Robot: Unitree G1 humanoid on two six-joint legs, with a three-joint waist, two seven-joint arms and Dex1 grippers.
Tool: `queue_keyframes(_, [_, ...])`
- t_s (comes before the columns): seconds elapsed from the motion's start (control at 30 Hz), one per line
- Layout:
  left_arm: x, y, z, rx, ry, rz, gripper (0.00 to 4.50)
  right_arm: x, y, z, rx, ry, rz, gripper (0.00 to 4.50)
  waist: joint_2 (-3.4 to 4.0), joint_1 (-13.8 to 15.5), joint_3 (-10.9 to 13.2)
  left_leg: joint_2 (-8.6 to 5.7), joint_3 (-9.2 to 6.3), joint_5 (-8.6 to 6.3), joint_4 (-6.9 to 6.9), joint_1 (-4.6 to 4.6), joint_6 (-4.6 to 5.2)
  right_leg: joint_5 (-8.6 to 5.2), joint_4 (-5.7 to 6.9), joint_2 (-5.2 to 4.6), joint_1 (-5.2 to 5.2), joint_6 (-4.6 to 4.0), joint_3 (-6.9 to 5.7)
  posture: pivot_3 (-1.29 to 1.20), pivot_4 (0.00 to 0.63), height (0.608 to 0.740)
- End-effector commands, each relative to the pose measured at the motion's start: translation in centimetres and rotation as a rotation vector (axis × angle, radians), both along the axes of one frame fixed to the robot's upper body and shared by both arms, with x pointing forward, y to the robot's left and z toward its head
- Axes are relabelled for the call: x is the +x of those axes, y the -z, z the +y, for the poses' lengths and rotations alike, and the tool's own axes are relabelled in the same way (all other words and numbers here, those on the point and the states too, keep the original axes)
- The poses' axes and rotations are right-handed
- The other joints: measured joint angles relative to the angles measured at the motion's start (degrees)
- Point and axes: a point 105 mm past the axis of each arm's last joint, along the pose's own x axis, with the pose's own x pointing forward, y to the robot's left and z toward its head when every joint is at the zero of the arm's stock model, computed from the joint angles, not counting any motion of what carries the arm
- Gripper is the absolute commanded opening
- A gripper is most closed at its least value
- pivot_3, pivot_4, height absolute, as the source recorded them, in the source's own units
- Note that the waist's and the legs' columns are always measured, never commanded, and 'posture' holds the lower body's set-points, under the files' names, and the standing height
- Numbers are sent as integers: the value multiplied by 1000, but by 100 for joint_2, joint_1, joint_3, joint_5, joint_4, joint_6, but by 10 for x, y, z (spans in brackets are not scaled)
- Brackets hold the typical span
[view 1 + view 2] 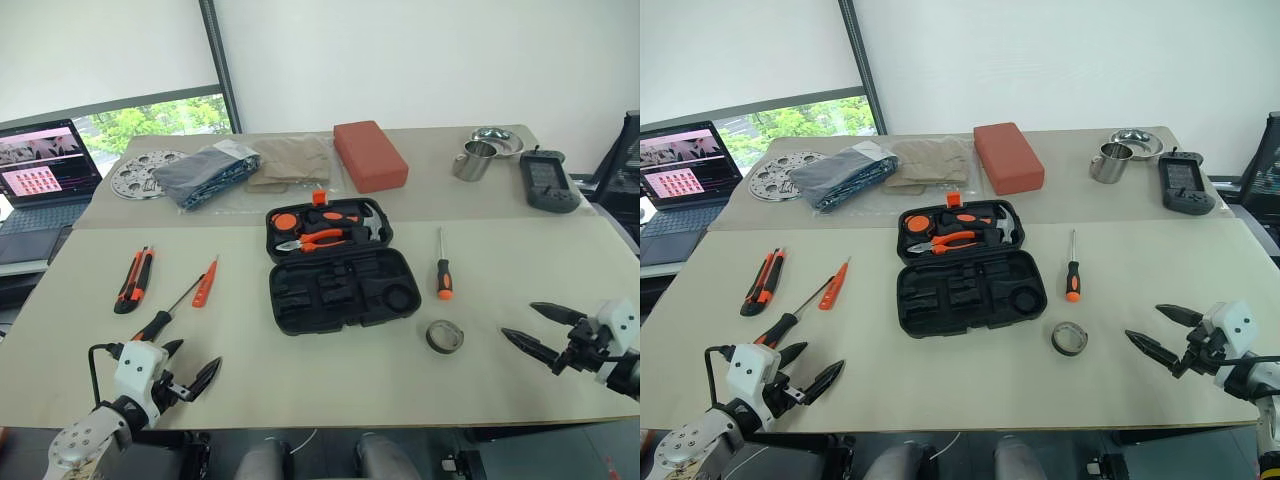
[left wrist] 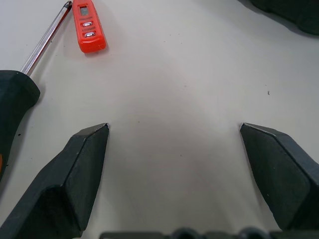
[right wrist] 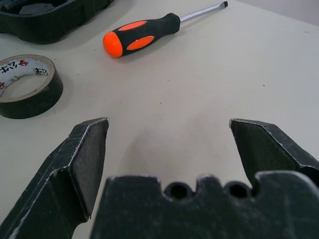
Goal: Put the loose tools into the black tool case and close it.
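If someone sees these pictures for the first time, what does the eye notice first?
The open black case at the table's middle, with orange tools in its lid. Loose tools lie around it: a knife far left, a screwdriver and a tape roll right. Both grippers hover open near the front edge.

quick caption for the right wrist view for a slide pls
Open right gripper hovers over the table, facing a roll of tape and an orange-and-black screwdriver.

Your two head views look down over the table (image 1: 300, 380), sharing everything. Each wrist camera sits close behind its claw, facing low across the table: left toward the pen screwdriver (image 2: 88, 27), right toward the tape (image 3: 25, 84).
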Motion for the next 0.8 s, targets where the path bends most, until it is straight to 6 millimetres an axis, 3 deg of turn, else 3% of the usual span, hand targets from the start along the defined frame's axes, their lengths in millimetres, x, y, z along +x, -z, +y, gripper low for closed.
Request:
queue_keyframes(0.03, [4,-7,-4,19,32,-32,4500,0,-13,-2,-11,-3,-41,4481,0,1,0,0,0,0,0,0,0,0,0,0,0,0,0,0,150,740])
queue_keyframes(0.8, [15,-23,-1,-7,31,-107,4500,-2,-21,2,-14,-23,-62,4481,-1,19,0,0,0,0,0,-1,0,0,0,0,-1,0,-1,0,150,740])
